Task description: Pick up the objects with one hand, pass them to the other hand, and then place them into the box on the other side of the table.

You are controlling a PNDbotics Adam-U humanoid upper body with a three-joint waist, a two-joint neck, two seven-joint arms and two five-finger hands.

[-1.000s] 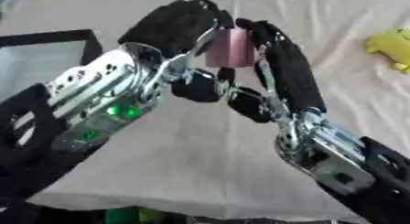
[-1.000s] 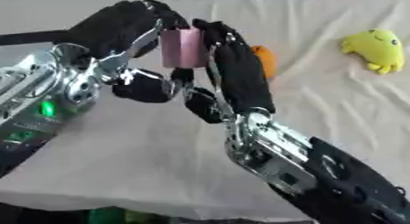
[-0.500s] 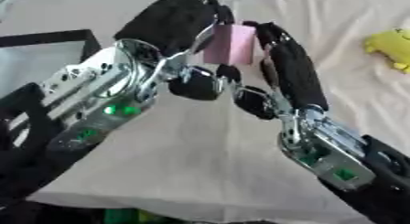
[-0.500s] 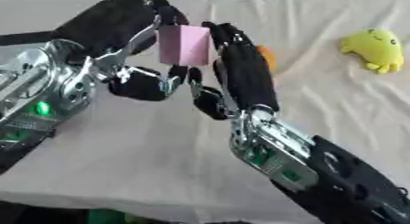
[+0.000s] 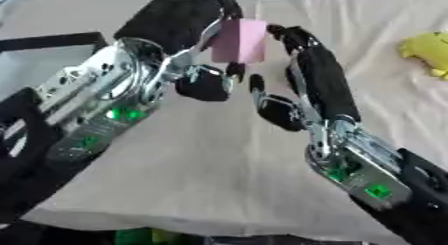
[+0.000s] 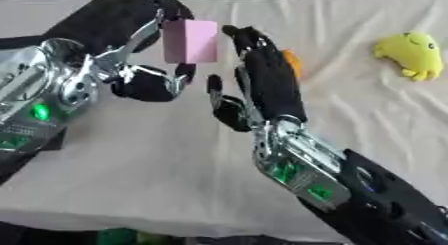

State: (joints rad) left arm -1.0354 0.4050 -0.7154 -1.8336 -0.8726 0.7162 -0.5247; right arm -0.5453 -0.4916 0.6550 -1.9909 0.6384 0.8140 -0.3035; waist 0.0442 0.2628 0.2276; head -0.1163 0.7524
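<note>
Your table (image 5: 219, 179), draped in a cream cloth, fills most of the frame, and your two arms meet above its upper middle. Your left hand (image 5: 179, 26) comes in from the left with its fingers curled against the left side of the pink block (image 5: 240, 40), pinching it up off the cloth at the top centre of the frame; its thumb curls just below the block. Your right hand (image 5: 317, 76) rises from the lower right with its fingers extended upward alongside the block's right edge, the tips near or just touching it, though you cannot tell from here whether there is contact. That hand looks relaxed and holds nothing, so the pass reads as sitting on the left side, with the right hand posed to receive or just clear of the block. The block is held upright between the two hands, which suits a hand-to-hand transfer. At the far left edge a dark-rimmed box (image 5: 44, 41) is partly visible behind your left arm. A yellow soft toy (image 6: 409, 54) lies at the upper right on the cloth, and a small orange thing (image 6: 291, 63) peeks out just beside your right hand's fingers.
</note>
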